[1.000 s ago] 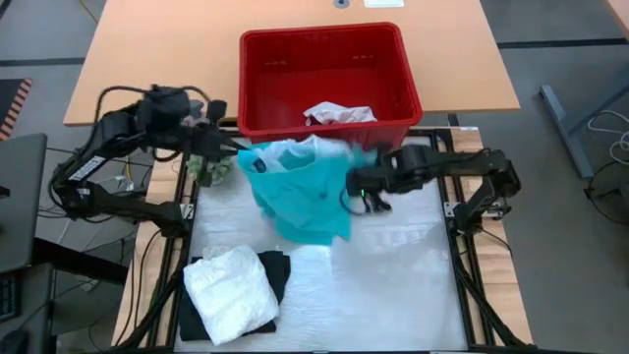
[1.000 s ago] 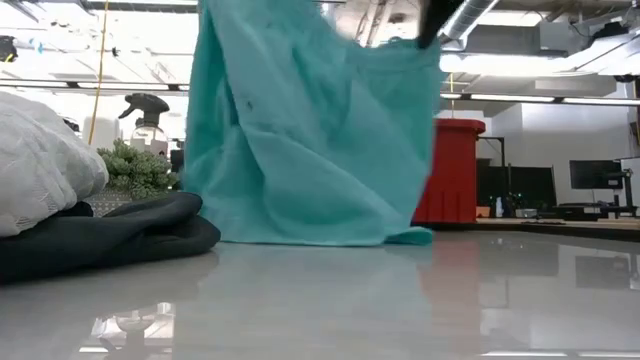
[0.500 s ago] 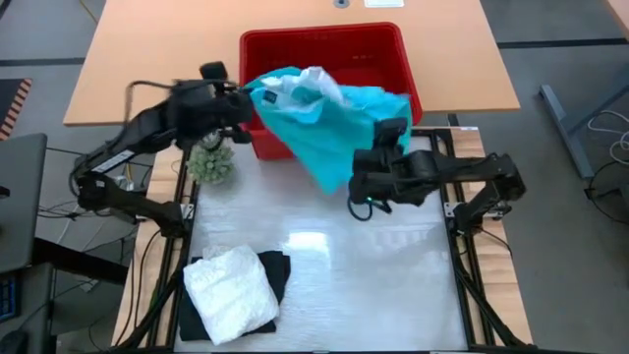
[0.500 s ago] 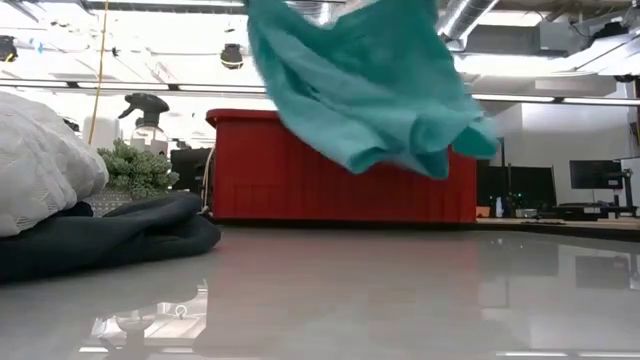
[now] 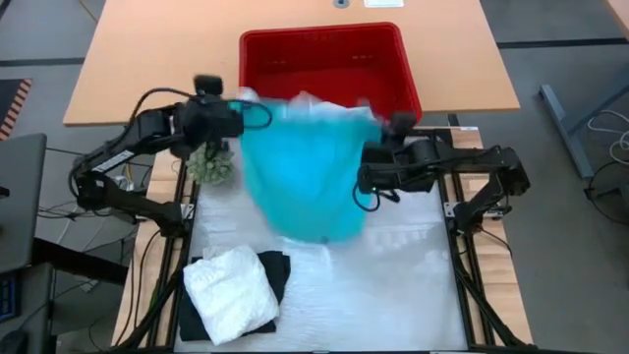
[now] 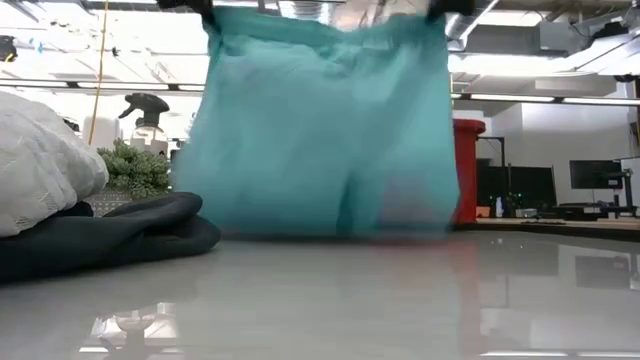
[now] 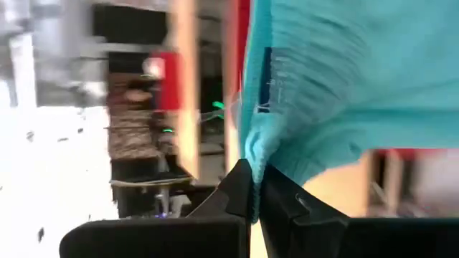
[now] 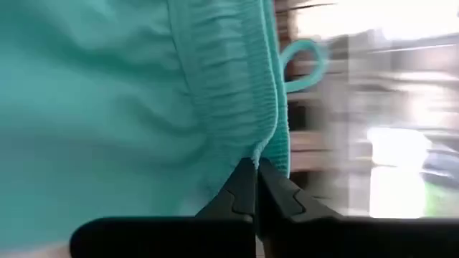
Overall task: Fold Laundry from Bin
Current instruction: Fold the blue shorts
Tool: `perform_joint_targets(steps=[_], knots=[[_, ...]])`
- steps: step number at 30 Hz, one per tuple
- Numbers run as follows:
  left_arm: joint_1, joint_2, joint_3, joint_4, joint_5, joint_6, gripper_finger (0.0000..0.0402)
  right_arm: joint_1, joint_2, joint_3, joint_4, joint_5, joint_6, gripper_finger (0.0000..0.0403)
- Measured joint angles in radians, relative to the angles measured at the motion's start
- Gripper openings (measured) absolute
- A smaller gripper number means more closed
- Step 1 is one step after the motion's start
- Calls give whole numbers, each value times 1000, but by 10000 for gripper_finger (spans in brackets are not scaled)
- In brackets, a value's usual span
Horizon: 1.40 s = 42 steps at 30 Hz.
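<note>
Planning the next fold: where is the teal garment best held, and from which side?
By its ribbed waistband corners, from either side, as now: left end effector and right end effector are each shut on a waistband corner, so the teal garment hangs flat between them in front of the red bin.

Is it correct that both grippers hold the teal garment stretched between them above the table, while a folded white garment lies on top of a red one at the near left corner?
Not quite. In the high view the white garment lies on a black garment, not a red one. The rest holds: left gripper and right gripper hold the teal garment.
</note>
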Motion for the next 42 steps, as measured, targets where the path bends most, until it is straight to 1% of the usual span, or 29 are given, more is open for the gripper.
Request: perform_joint_targets(steps=[1,2,3,4,7,9,10,11,12,14,16,17,18,19,21,22,23,25,26,28,30,31,33,35,36,38,39,41,42], knots=[[-3,-8,1,66,-18,6,0,6,10,6,58,122,-77,25],[-8,-21,2,131,-1,1,0,16,14,14,114,176,-184,27],[-18,-32,3,179,33,-26,0,33,16,22,155,166,-297,27],[-28,-44,3,214,85,-66,0,59,17,29,187,93,-392,27],[-39,-91,3,205,368,-164,0,136,14,39,211,-311,-488,19],[-39,-123,3,96,658,-145,0,144,12,40,145,-685,-438,19],[-32,-124,3,24,757,-100,0,136,12,32,98,-789,-369,19],[-19,-124,3,-34,779,-55,0,120,15,20,25,-799,-279,19],[-8,-116,3,-67,718,-28,0,102,21,8,-33,-730,-192,19],[4,-86,3,-68,422,-31,0,70,19,-39,-10,-462,-108,19],[9,-54,0,-3,133,-27,0,61,9,-55,67,-217,-134,21],[8,-51,0,48,58,-20,0,57,8,-47,95,-102,-169,23],[5,-58,9,84,46,-25,0,54,4,-33,125,-34,-206,25],[2,-70,14,110,97,-49,0,57,1,-12,137,-71,-235,26],[-3,-92,18,92,297,-75,0,66,1,28,99,-408,-304,21],[-1,-95,16,73,368,-77,0,70,4,36,78,-524,-313,18],[-1,-98,16,76,398,-85,0,71,8,37,77,-515,-282,18],[-4,-94,14,112,396,-103,0,72,11,39,87,-384,-104,18],[-7,-92,12,119,378,-106,0,67,9,55,61,-417,-75,18],[-9,-94,12,160,358,-130,0,55,2,80,9,-597,-113,18],[3,-98,16,173,424,-146,0,53,2,85,45,-515,-29,18],[5,-99,16,155,476,-127,0,52,5,95,35,-532,-15,18],[3,-95,14,135,511,-70,0,47,9,120,-34,-671,-61,18],[-5,-84,13,163,477,-44,0,58,5,127,-27,-454,60,18],[-5,-81,13,186,464,-44,0,58,-8,132,-25,-412,111,18],[5,-79,14,202,462,-49,0,40,-19,163,-30,-578,32,18],[14,-79,14,199,477,-49,0,37,-19,173,-35,-601,19,18],[21,-79,14,191,536,-43,0,40,-13,193,-31,-455,135,18],[21,-78,14,187,571,-37,0,39,-11,205,-27,-473,141,18]])
